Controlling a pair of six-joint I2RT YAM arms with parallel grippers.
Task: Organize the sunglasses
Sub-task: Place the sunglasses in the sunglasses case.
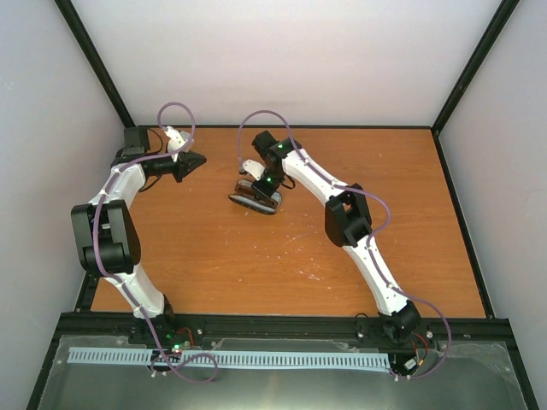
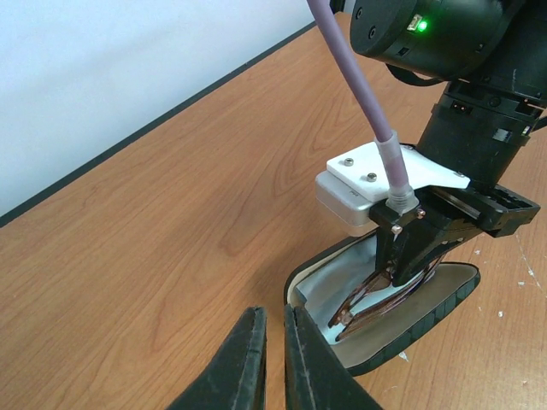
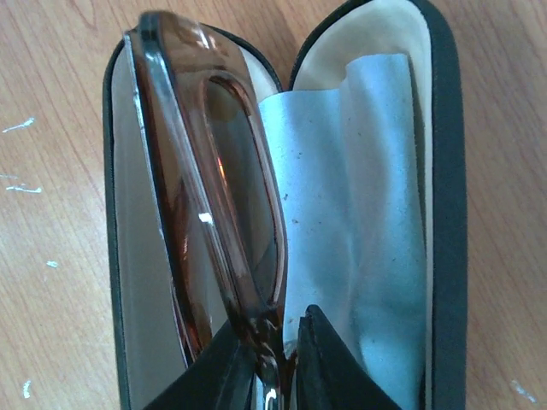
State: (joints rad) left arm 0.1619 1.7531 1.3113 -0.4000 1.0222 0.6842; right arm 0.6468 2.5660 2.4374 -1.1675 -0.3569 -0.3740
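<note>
The right gripper [image 3: 286, 329] is pinched narrow on the sunglasses [image 3: 224, 171], holding them on edge over the open black case [image 1: 255, 202], which sits on the table [image 1: 256, 265] just above the middle of the overhead frame. In the right wrist view the sunglasses fill the left half of the case, though I cannot tell whether they touch its lining, and a pale blue cloth [image 3: 359, 213] lies crumpled in the right half. The left gripper [image 2: 273, 354], at the upper left of the overhead frame, holds nothing, its fingers almost together with only a slit between them, near the case but apart from it.
</note>
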